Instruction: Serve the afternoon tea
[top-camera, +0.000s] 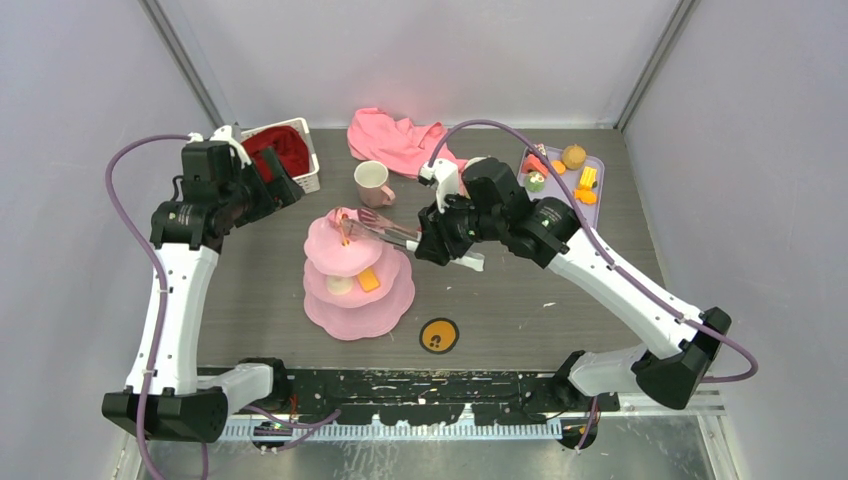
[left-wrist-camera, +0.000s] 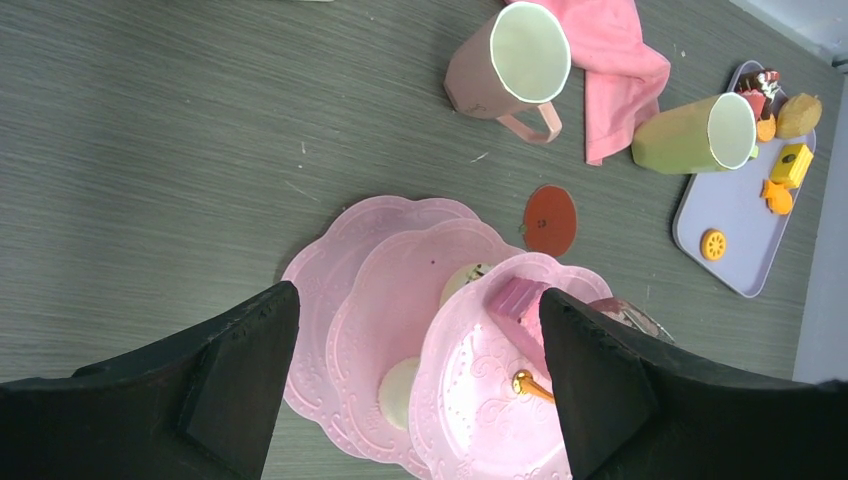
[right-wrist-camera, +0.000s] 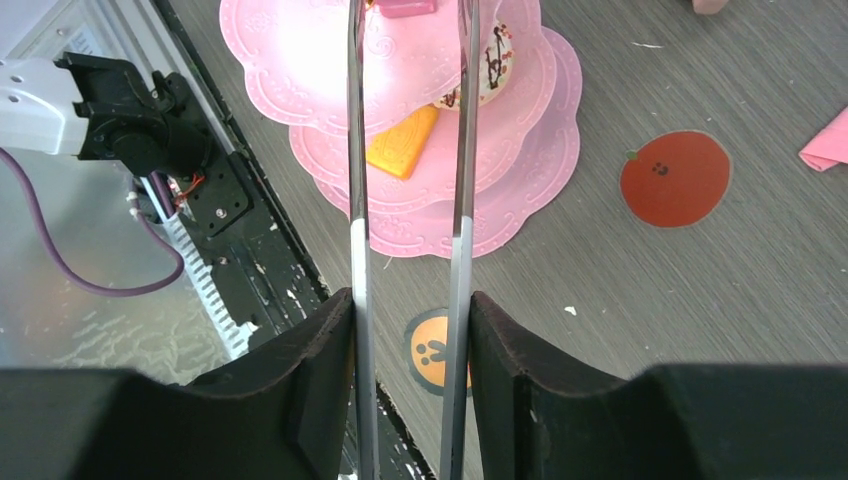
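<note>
Overhead camera is surveying the counter (top-camera: 520, 290); both wrist cameras are framing the cake stand (top-camera: 345, 315) close up.

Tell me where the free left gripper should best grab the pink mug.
Probably the rim of the pink mug, from above on its left side: it stands upright with the mouth open, and its handle points right, away from the open left gripper.

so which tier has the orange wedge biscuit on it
The middle tier of the pink three-tier scalloped cake stand; the top tier holds a pink pastry instead.
</note>
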